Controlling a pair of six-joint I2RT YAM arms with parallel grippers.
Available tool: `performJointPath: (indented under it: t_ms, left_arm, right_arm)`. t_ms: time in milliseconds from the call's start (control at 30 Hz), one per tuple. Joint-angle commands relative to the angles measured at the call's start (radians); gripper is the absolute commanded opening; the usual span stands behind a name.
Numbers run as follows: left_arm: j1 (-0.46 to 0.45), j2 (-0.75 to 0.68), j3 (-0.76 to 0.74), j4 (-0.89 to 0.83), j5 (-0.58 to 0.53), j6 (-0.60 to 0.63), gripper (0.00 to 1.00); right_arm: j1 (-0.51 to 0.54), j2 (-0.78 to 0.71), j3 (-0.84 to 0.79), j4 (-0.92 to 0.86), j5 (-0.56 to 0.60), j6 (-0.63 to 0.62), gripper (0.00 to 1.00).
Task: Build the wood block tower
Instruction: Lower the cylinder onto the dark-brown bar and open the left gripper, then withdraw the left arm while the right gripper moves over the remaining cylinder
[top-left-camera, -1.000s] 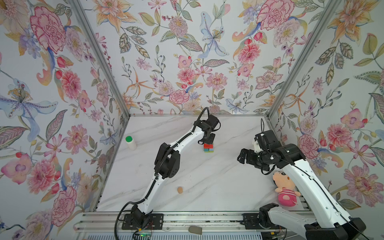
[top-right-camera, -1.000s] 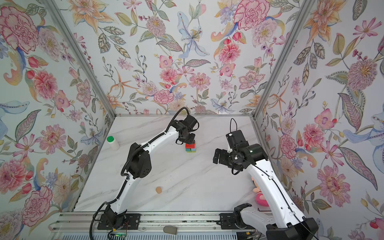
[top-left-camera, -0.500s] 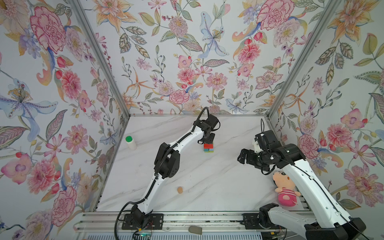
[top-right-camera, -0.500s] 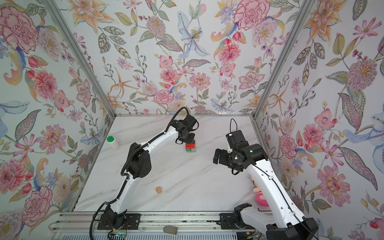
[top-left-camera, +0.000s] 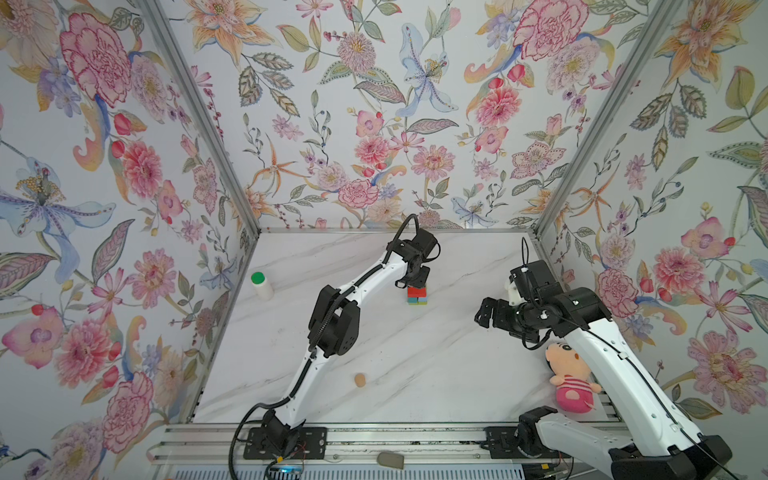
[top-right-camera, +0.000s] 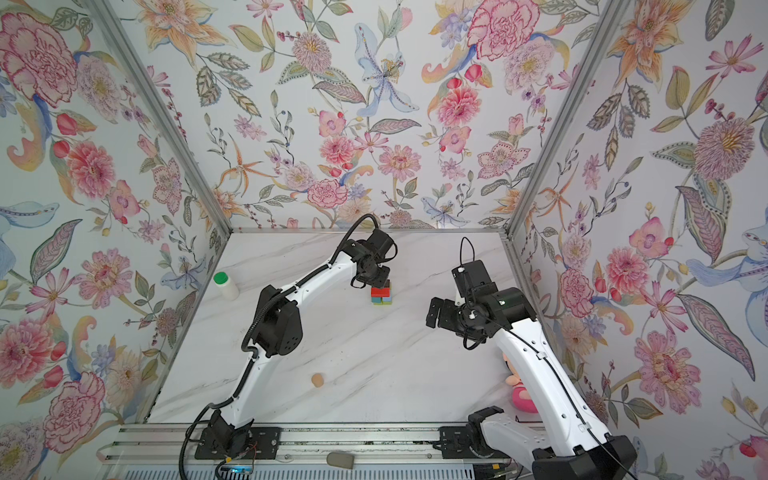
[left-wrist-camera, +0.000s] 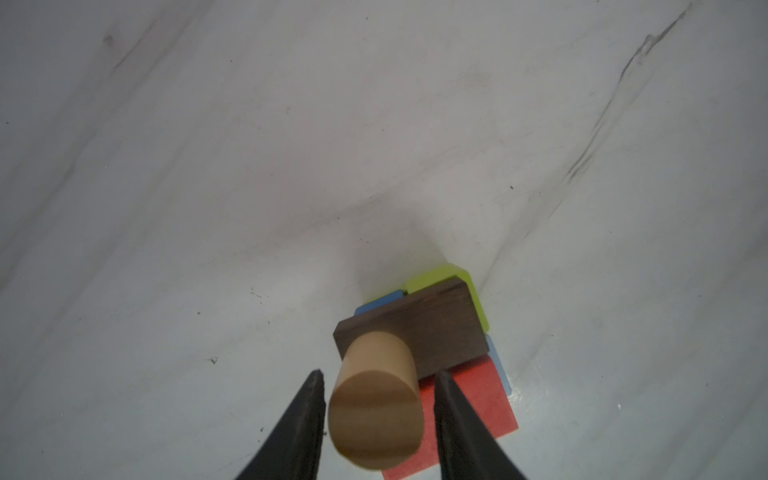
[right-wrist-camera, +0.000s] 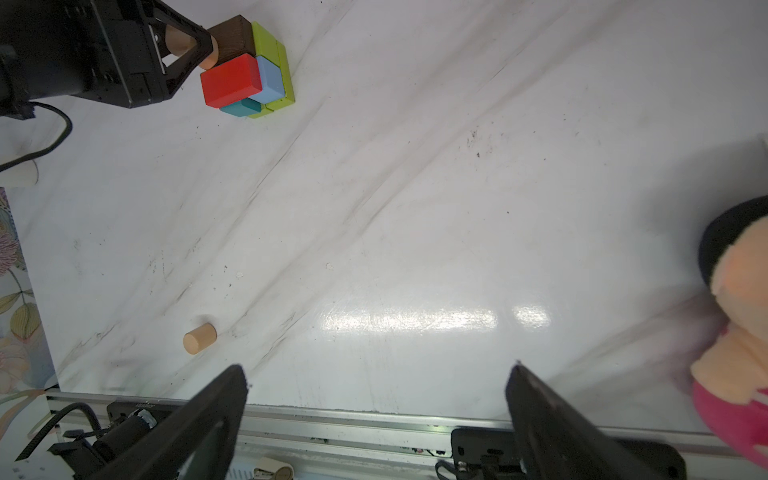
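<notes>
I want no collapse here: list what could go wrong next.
1. The left hand closely flanks the tan cylinder, which stands near one end of the dark-brown block; a skewed retreat could topple it.
2. The other tan cylinder stands upright on the table and may tip when grasped.

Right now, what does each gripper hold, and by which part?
Nothing. The left gripper straddles the tan cylinder on the brown block, gaps showing; the right gripper is open, empty.

A green-capped white bottle (top-left-camera: 262, 286) stands upright at the left edge of the marble bench (top-left-camera: 415, 353), toward its back. A pink plush doll (top-left-camera: 571, 382) lies at the bench's right edge, near the front. Just off the bench's front edge, a small greyish piece (top-left-camera: 390, 460), perhaps a wedge, rests on the metal rail (top-left-camera: 436, 436).
</notes>
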Motion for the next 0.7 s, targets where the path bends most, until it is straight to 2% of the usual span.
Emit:
performJointPath:
  t_ms: [0,300,433,567,667]
  left_arm:
    - [0.010,-0.024,0.030,-0.024,0.017,0.021,0.50]
    - [0.010,-0.058,0.136,-0.070,0.006,0.024,0.53]
    - [0.010,-0.117,0.151,-0.074,-0.035,0.020,0.60]
    - [0.017,-0.204,0.103,-0.079,-0.100,0.022,0.62]
    - [0.032,-0.314,-0.029,-0.044,-0.143,0.024,0.63]
  right_arm:
    - [-0.004,-0.007,0.016,-0.032,0.017,0.015,0.99]
    - [-0.004,-0.010,0.026,-0.032,0.022,0.018,0.99]
    - [0.005,0.002,0.026,-0.032,0.036,0.016,0.99]
    - [0.044,0.030,0.042,-0.032,0.068,0.020,1.00]
    - [0.102,0.074,0.068,-0.029,0.096,0.021,0.98]
